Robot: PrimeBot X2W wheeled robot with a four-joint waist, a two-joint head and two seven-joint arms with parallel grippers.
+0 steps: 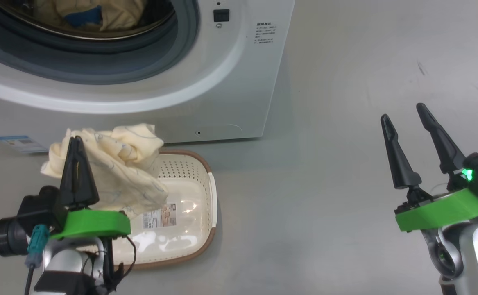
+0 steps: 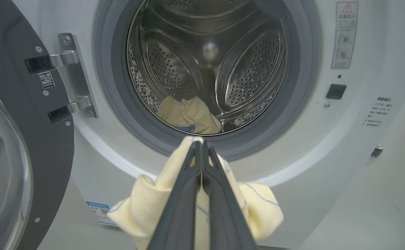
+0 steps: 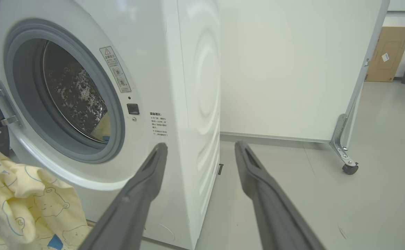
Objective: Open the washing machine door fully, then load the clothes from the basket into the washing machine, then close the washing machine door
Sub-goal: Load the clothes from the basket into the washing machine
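so, washing machine (image 1: pixel 230 82): far left, door (image 2: pixel 15 104) swung open on its left side, one cream piece low in the drum (image 2: pixel 244 69)
basket (image 1: pixel 189 196): on the floor near the machine, looks emptied
clothes (image 1: pixel 120 164): garment held up above the basket
left gripper (image 1: pixel 75 140): jaws clamped on that garment
right gripper (image 1: pixel 403 111): off right, jaws wide, empty
step: loading, i reckon
next: reach into the drum, release, then shut door
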